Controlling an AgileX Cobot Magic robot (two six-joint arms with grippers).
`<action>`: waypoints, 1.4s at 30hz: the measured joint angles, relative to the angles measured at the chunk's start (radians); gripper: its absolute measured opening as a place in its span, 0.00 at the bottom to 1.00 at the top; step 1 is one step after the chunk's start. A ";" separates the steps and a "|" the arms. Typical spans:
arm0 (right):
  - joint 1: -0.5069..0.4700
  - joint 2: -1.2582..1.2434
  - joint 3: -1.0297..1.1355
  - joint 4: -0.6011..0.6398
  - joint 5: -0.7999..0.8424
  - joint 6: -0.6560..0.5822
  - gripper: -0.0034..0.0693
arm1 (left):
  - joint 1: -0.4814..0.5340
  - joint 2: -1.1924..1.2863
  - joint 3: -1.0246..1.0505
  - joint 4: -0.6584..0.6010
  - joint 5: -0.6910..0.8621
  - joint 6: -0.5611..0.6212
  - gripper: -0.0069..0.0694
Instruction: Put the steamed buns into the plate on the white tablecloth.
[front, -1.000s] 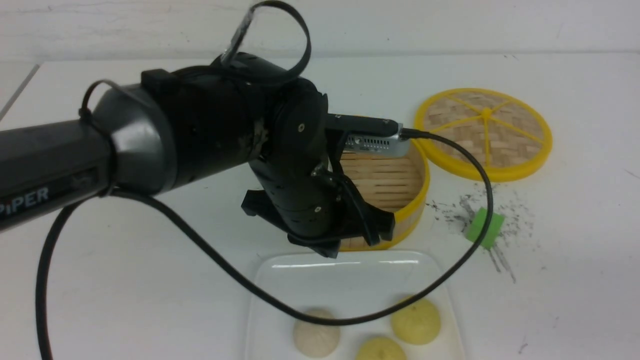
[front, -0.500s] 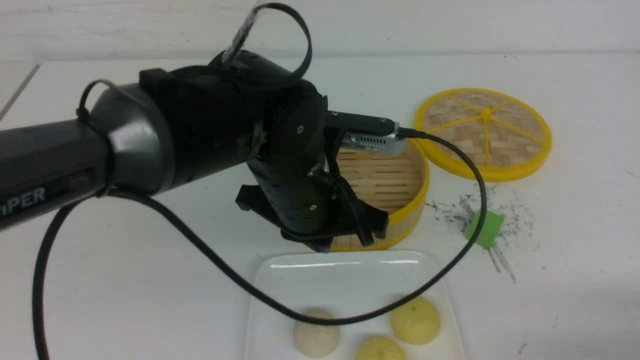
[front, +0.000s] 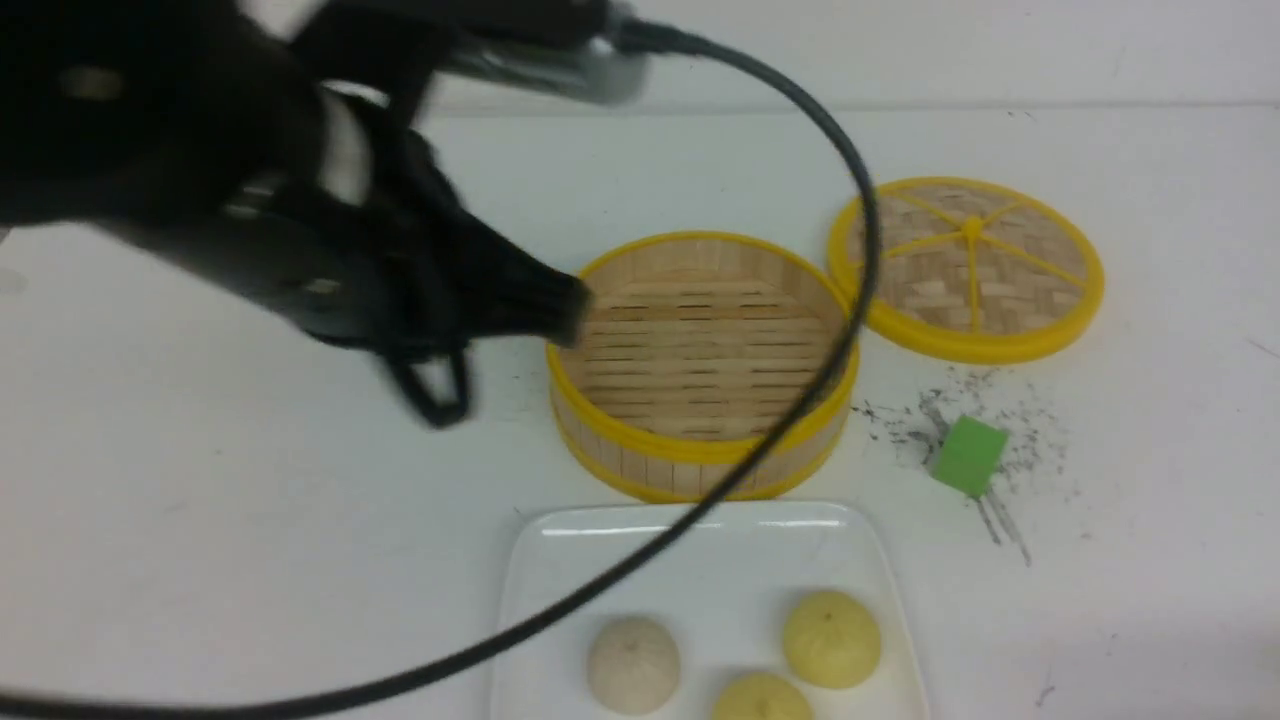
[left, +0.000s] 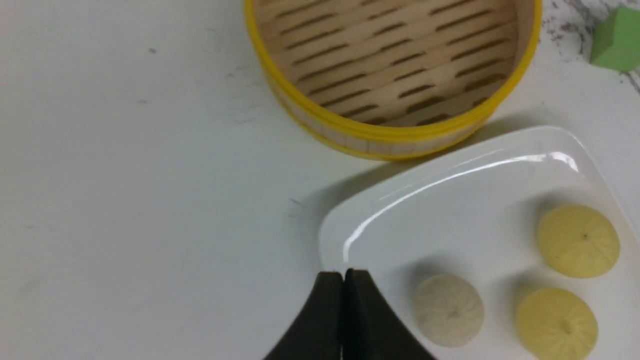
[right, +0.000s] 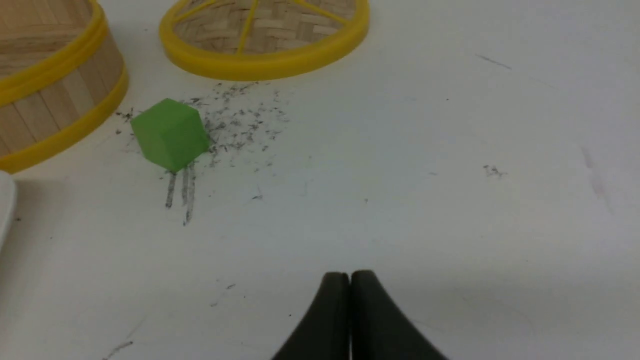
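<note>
3 steamed buns (front: 632, 664) sit in the plate (front: 690, 560) on the white tablecloth (front: 200, 520), front view confirms. Left wrist view shows what the blurred front view hides: left gripper (left: 343, 276) clenched, holding nothing, over the plate's edge. Only the right wrist view catches the right gripper (right: 349, 278), clenched empty, well apart from the green cube (right: 170, 134).

Steamed buns (front: 760, 660) on plate (front: 690, 570)
</note>
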 joint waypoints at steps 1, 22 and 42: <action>-0.004 0.000 0.000 0.000 0.000 0.000 0.08 | 0.000 -0.045 0.000 0.022 0.023 0.000 0.12; -0.007 0.000 0.000 -0.002 0.000 0.000 0.11 | 0.000 -0.631 0.646 0.080 -0.308 -0.320 0.13; -0.007 0.000 0.000 -0.002 0.000 0.000 0.16 | 0.000 -0.631 0.658 0.273 -0.245 -0.365 0.14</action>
